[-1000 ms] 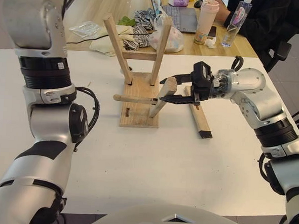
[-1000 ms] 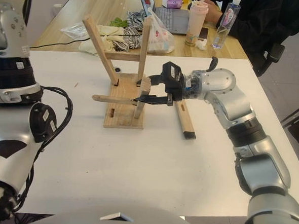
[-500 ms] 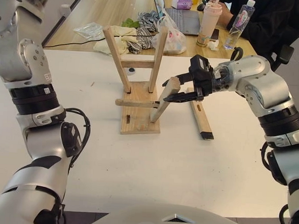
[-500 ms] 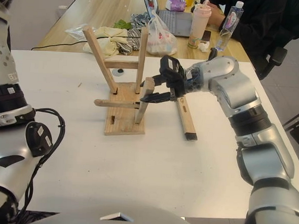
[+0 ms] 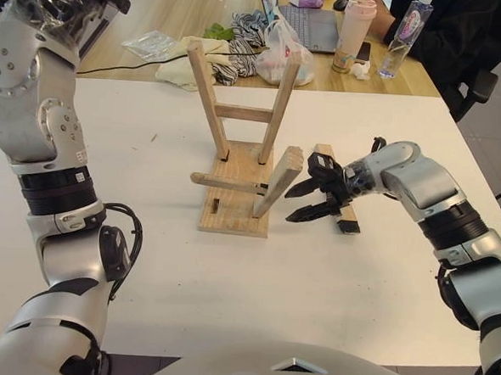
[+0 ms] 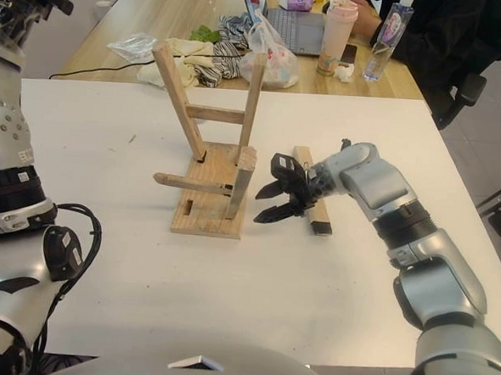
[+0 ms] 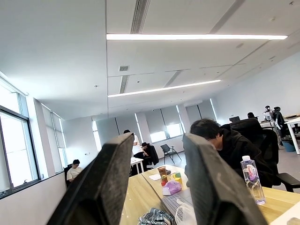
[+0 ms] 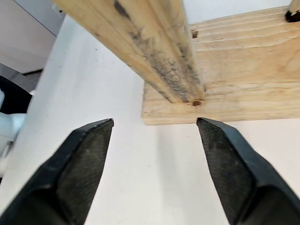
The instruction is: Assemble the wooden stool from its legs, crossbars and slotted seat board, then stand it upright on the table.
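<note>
Right wrist view: right tool [image 8: 154,122] spread before leg [image 8: 140,42] on seat board [image 8: 243,79]; left tool [image 7: 157,140] spread aloft.

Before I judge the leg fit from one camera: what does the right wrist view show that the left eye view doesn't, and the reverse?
Right wrist view adds: a close look at where the near leg meets the seat board near its edge, framed by the right gripper with white table under it. Left eye view adds: the two far legs joined by a crossbar, a second crossbar sticking out of the near leg, and a loose leg lying by the gripper. Shared: the open right gripper, near leg, seat board and table.
</note>
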Available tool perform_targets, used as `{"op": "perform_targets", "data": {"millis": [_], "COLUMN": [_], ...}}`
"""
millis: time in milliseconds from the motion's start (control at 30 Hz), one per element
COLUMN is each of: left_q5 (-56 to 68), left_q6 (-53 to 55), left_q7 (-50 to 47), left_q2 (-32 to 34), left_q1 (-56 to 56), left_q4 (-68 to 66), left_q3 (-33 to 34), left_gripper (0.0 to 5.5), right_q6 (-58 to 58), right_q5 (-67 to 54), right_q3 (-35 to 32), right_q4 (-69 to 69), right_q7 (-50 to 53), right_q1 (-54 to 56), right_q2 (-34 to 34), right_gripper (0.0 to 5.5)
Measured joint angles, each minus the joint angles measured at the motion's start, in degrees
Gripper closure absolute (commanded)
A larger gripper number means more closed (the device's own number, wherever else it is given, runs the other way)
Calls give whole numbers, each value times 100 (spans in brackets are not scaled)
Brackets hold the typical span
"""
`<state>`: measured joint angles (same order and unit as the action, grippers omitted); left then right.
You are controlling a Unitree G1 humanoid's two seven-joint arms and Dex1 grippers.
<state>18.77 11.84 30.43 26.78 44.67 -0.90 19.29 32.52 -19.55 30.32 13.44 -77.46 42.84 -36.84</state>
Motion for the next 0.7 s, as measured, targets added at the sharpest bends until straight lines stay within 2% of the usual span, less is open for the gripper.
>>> {"op": "perform_targets", "data": {"millis": [167, 200, 333, 467, 567, 667, 700], "left_q5": [54, 81, 226, 407, 363, 245, 273], "left_q6": [22, 37, 168, 712, 1329, 1596, 1813], "left_q7": [-119, -163, -434, -1035, -1525, -2282, -2562], "left_q2": [1, 1, 52, -143, -557, -892, -931], "left_q1": [-140, -232, -838, -2261, -3250, -3467, -3438], "left_q4": [196, 278, 684, 1293, 1317, 825, 594], "left_q3": [-50, -38, 344, 838, 770, 899, 1056], "left_gripper": [365, 365, 365, 365, 365, 365, 365], "right_q6": [-481, -387, 389, 1083, 1344, 1462, 1510], "right_q5": [644, 624, 410, 355, 309, 309, 307], "right_q3": [-209, -438, -1628, -2780, -3166, -3372, -3379], "right_q4": [185, 97, -528, -1509, -1865, -1779, -1653], "right_q7": [366, 606, 1954, 3603, 4353, 4686, 4736], "right_q1": [-129, -342, -1395, -2134, -2540, -2866, -3011], "right_q2": [-21, -21, 18, 438, 749, 949, 952], "right_gripper": [169, 169, 104, 74, 74, 74, 91]}}
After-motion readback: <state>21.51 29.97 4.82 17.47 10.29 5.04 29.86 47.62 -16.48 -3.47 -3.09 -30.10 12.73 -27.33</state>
